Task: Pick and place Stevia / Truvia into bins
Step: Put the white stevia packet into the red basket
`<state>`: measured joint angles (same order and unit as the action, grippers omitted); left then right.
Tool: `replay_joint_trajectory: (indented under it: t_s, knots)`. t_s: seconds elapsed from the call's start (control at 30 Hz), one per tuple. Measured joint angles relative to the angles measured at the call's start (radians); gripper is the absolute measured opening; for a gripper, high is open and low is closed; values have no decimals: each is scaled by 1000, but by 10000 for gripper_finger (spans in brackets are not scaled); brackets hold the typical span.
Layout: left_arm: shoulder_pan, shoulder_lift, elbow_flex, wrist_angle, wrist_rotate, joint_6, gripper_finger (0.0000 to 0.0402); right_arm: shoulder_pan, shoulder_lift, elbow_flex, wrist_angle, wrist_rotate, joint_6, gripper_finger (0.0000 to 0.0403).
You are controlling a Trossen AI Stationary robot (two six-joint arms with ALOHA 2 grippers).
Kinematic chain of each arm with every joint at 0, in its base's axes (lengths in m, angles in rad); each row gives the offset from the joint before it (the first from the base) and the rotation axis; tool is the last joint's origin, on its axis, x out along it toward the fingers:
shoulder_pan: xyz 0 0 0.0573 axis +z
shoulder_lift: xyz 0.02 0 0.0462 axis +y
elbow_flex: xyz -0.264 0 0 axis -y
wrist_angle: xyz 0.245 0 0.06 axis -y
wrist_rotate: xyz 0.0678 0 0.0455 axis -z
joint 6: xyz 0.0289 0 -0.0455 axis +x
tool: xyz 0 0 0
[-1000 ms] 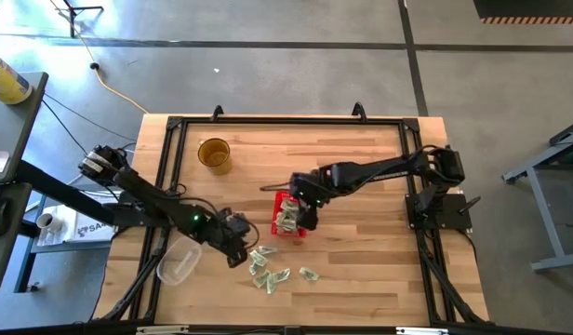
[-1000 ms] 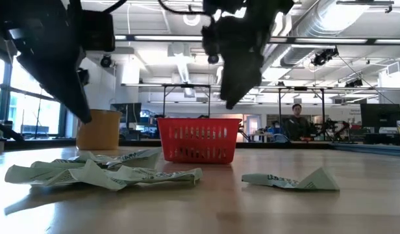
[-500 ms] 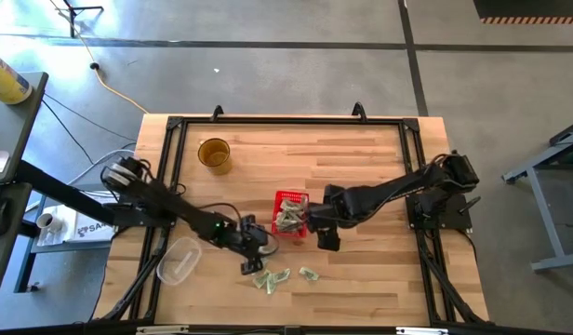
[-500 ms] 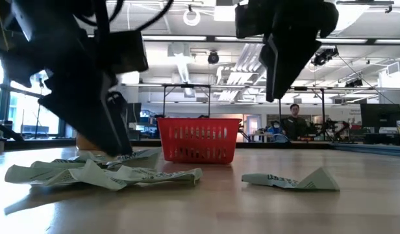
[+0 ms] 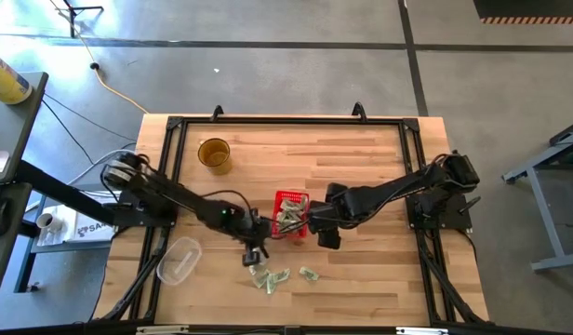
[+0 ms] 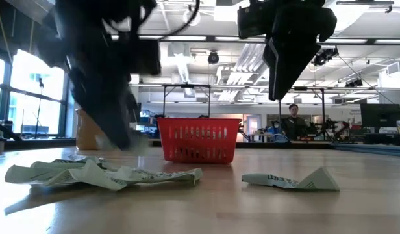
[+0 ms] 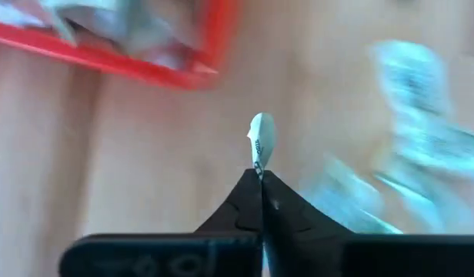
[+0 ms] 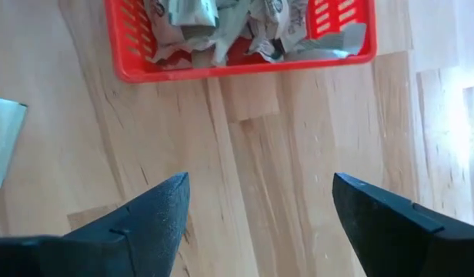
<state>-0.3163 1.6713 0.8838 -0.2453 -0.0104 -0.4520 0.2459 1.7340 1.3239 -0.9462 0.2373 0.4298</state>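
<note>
Now the left gripper (image 7: 260, 171) is pinching one sachet (image 7: 261, 142) tight between its tips, close to the red basket (image 5: 288, 197). To do this well, it should be lifting the sachet over the rim before letting go. Other sachets (image 5: 271, 277) are lying loose on the wooden table (image 5: 361, 158), in front of the basket. The right gripper (image 8: 256, 201) is waiting wide apart beside the basket, holding nothing. Behind the table, a big workshop room is showing, with a person (image 6: 296, 121) far back.

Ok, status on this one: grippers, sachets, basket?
Left gripper shut on a sachet, beside the red basket. Right gripper open, empty, by the basket. Loose sachets on the table. Nothing blocking.
</note>
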Motion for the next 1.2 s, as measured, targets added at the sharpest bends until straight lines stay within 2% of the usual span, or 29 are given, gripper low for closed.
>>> replay_joint_trajectory:
  t_s: [0.07,0.13,0.3,0.4,0.47,0.53,0.6,0.7,0.8,0.9,1.0,1.1,1.2]
  knots:
    - [-4,-45,47,-88,79,-18,47,0,-3,0,-14,5,10,309]
    - [-14,-91,87,-138,79,-8,55,0,-7,0,-22,8,21,309]
    - [17,-131,151,-139,-169,189,22,1,-32,1,-52,37,27,309]
    - [97,-112,153,-106,-199,188,25,0,-41,0,-53,19,20,309]
    - [145,-90,152,-79,-183,194,51,0,-44,0,-27,-65,-2,309]
    - [177,-60,151,-21,-172,208,98,10,-43,-11,41,-137,-27,309]
    - [194,-42,154,24,-130,211,148,29,-41,-37,92,-163,-51,309]
    - [189,-37,170,-32,-80,191,221,69,-41,-98,154,-165,-68,309]
    - [150,-73,195,-179,-50,74,276,125,-40,-161,242,-179,-56,309]
    - [72,-130,204,-300,-101,-30,299,187,-38,-206,390,-176,-24,309]
    - [-47,-191,198,-402,-232,-113,292,240,-31,-227,545,-119,30,309]
    - [-169,-246,167,-488,-364,-221,268,278,9,-210,635,-80,138,309]
    - [-263,-273,117,-526,-429,-330,241,303,84,-161,673,-41,251,309]
